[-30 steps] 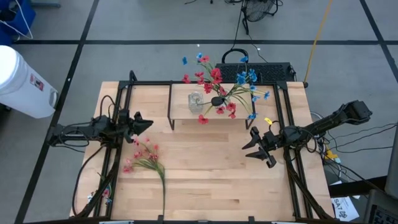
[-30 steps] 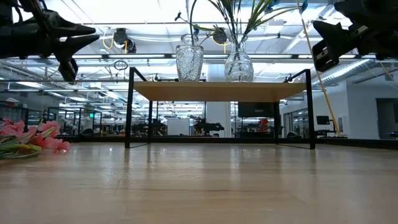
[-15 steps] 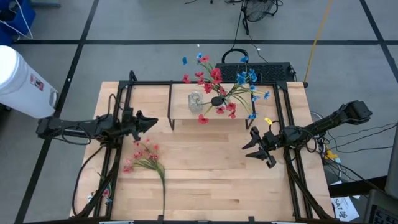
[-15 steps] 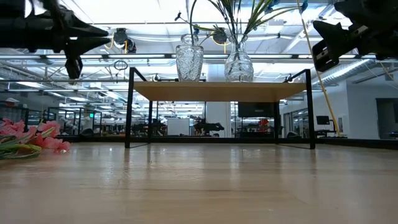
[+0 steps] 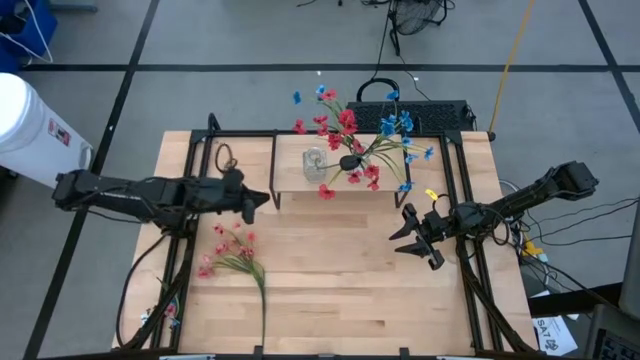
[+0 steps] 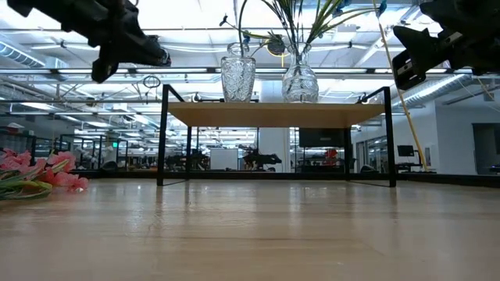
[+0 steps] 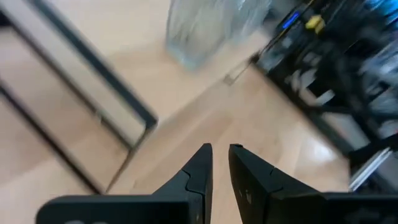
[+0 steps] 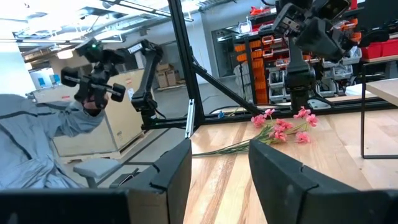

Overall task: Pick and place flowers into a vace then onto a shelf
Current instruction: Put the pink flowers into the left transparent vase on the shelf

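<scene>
The shelf point(image 5: 337, 170) stands at the table's far middle on black legs. Two glass vases stand on it: one with a flower stem in it and one point(image 6: 299, 78) that holds red and blue flowers point(image 5: 350, 140). A pink spray of flowers point(image 5: 228, 255) lies flat on the table at the near left, also in the right wrist view point(image 8: 283, 127). My left gripper point(image 5: 262, 200) hovers by the shelf's left legs, slanting down, its fingers point(image 7: 221, 155) a narrow gap apart and empty. My right gripper point(image 5: 408, 237) waits open over the table's right side.
Black frame rails point(image 5: 185, 230) run along the table's left and right sides. A keyboard point(image 5: 420, 115) lies behind the shelf. A white bin point(image 5: 35, 130) stands on the floor at the left. A person's grey sleeve point(image 8: 37, 143) shows beyond the table's left.
My left gripper has moved toward the table's right edge, up to the shelf's left legs. It has tipped from about level to slanting down. The pink flowers and the vases have stayed put.
</scene>
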`<state>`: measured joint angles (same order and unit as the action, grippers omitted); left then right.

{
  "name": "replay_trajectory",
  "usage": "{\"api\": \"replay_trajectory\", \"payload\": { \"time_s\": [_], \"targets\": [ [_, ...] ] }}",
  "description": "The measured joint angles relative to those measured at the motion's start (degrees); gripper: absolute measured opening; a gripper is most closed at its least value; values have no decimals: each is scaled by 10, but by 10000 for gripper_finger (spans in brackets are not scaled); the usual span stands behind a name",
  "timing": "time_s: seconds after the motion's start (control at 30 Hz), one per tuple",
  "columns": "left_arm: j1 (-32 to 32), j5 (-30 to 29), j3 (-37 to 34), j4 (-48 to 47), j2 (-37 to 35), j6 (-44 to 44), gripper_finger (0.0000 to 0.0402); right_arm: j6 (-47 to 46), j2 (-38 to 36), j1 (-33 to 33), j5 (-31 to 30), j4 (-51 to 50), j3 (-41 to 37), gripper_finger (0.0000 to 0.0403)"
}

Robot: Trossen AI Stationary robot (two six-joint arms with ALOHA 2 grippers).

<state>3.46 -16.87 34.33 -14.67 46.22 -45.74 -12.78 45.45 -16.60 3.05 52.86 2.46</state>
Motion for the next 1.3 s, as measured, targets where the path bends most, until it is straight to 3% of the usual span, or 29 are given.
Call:
{"api": "replay_trajectory", "payload": {
  "time_s": [0.27, 0.43, 0.77, 1.0, 1.3],
  "targets": [
    [72, -52, 30, -142, 23, -152, 58, 0, 0, 0, 0, 0, 0, 150],
    [127, -55, 30, -197, 34, -270, 58, 0, 0, 0, 0, 0, 0, 150],
    [227, -40, 30, -180, 104, -380, 64, 0, 0, 0, 0, 0, 0, 150],
    [278, -7, 30, -181, 155, -461, 142, 0, 0, 0, 0, 0, 0, 150],
    [349, -21, 29, -148, 182, -540, 263, 0, 0, 0, 0, 0, 0, 150]
  ]
}}
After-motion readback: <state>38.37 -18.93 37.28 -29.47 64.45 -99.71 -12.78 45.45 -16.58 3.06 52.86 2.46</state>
